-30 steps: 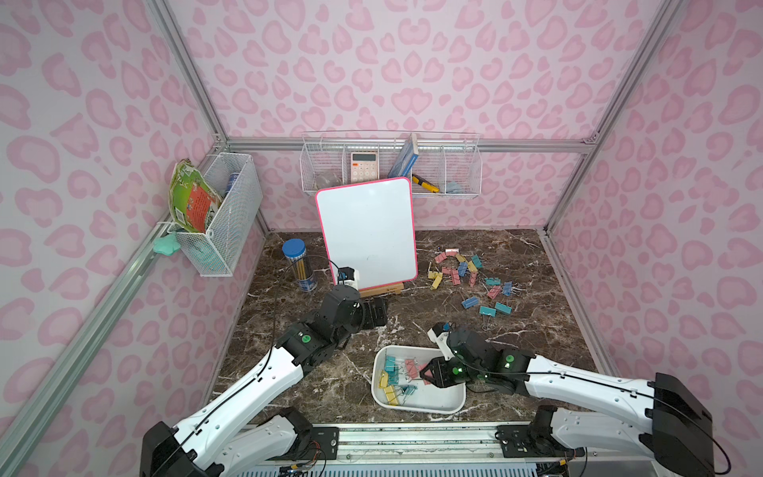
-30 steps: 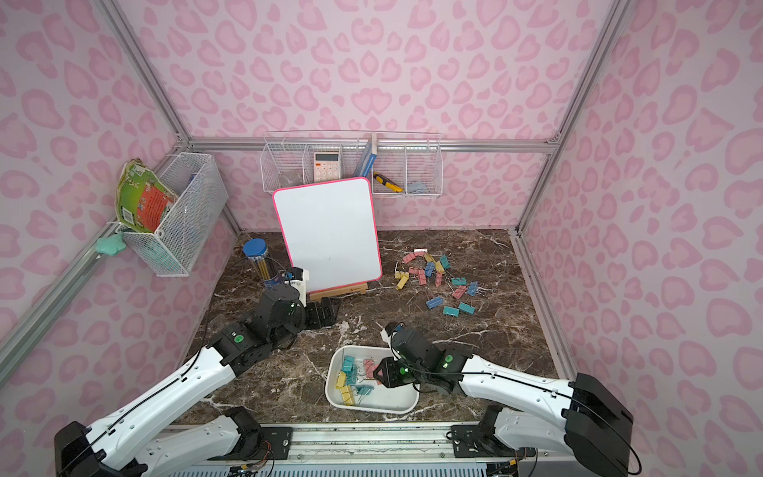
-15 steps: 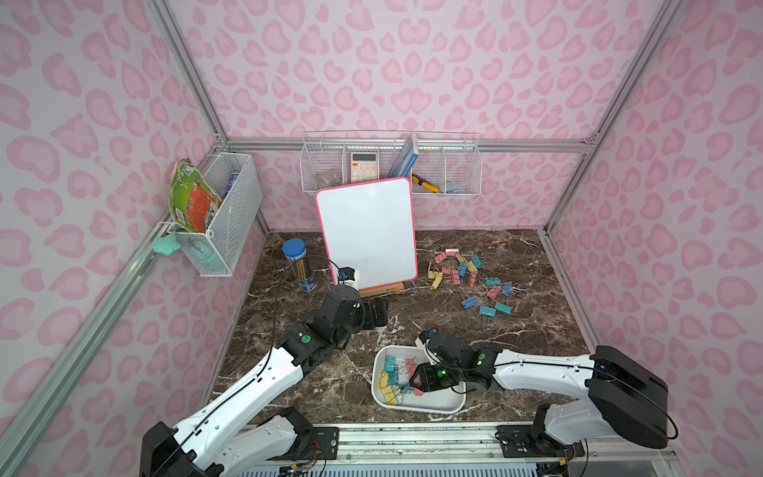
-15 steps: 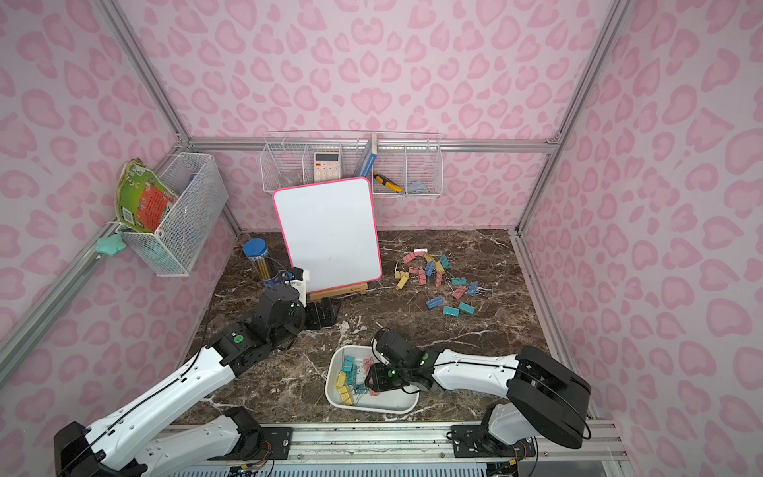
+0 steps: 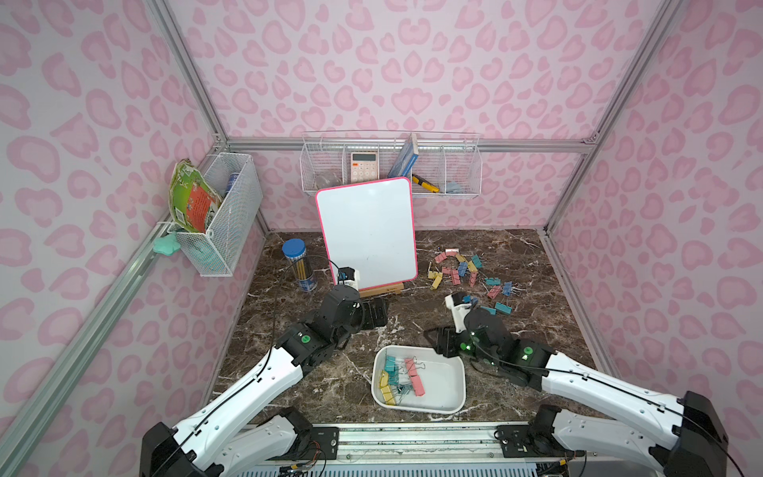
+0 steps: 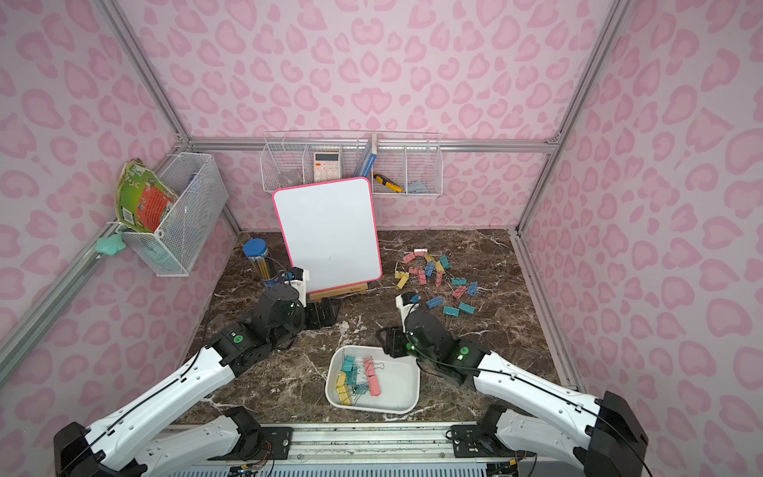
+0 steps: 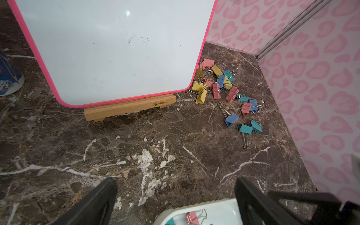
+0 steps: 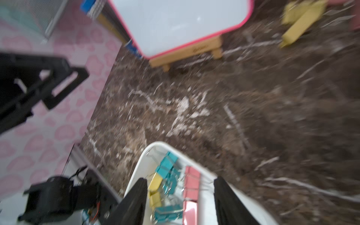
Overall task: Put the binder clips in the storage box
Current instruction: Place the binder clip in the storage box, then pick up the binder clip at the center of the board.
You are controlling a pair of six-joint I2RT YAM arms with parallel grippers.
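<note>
Right black parallel gripper (image 5: 433, 345) has withdrawn from mid-tray to the far rim of the shallow white plastic storage box (image 5: 444, 388). Its jaws have parted wider (nothing between them). Pink binder clips (image 5: 414, 373) formerly beneath it now lie exposed.

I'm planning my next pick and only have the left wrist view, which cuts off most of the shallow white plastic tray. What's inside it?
Observer: Small pink, teal and yellow binder clips with silver wire handles lie bunched in the shallow white plastic tray, in the half nearer the left arm. The other half is bare.
Operator: Is the right gripper carrying one?
Observer: No. Its own wrist view shows the right gripper open above the tray, with nothing between the fingers.
</note>
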